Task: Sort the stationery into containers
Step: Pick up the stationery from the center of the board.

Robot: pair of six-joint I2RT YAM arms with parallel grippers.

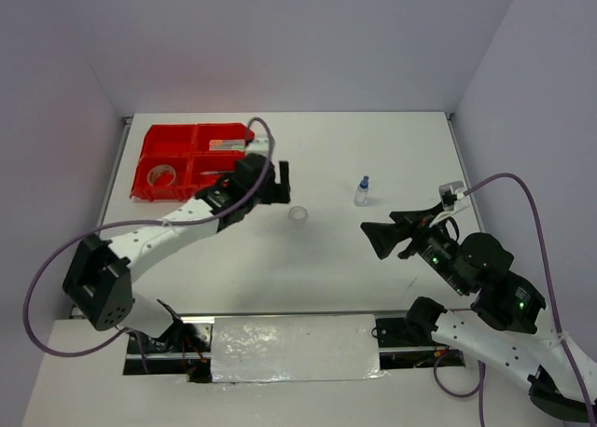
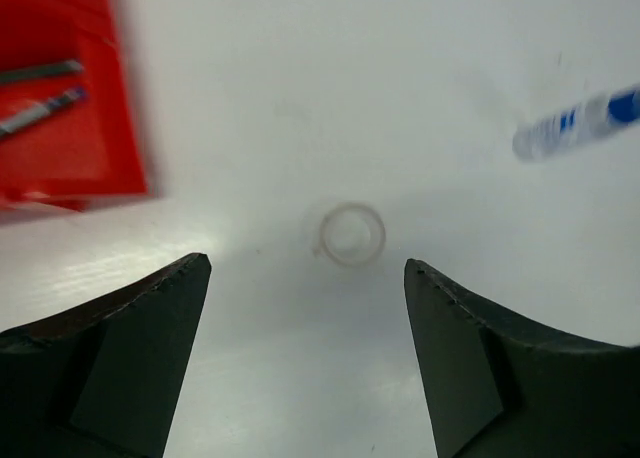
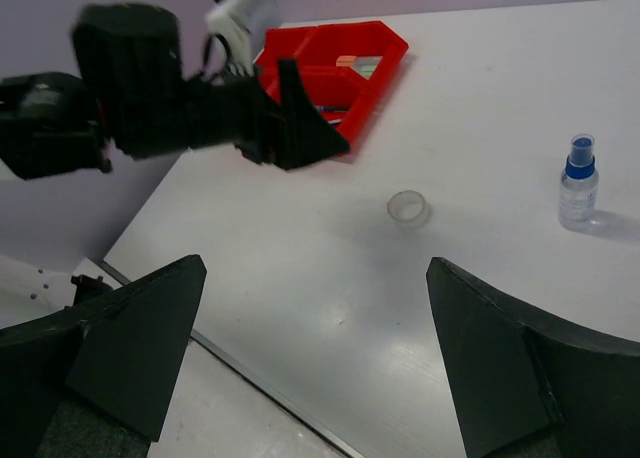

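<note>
My left gripper (image 2: 308,265) hangs over the worktop (image 1: 373,147) with its jaws wide apart and nothing between them. The clear tape ring (image 2: 350,233) lies flat just beyond my fingertips. It sits between the red tray (image 1: 191,157) at the far left and the blue-capped bottle (image 1: 362,192), which stands upright to the right. My right gripper (image 3: 315,263) is also spread open and empty, at the near right, well apart from ring and bottle.

I judge the ring light, thin-walled and slick, and its see-through rim is easy to misread against the white surface. Squeezed hard across the outside, it could flex or squirt away. I would rather put one finger inside the hole and one outside, pinching a single wall gently. The tray holds a grey tape roll (image 1: 165,176) in its near-left compartment, so that looks the fitting place. The bottle seems stiff and tippy, best taken round its body.
</note>
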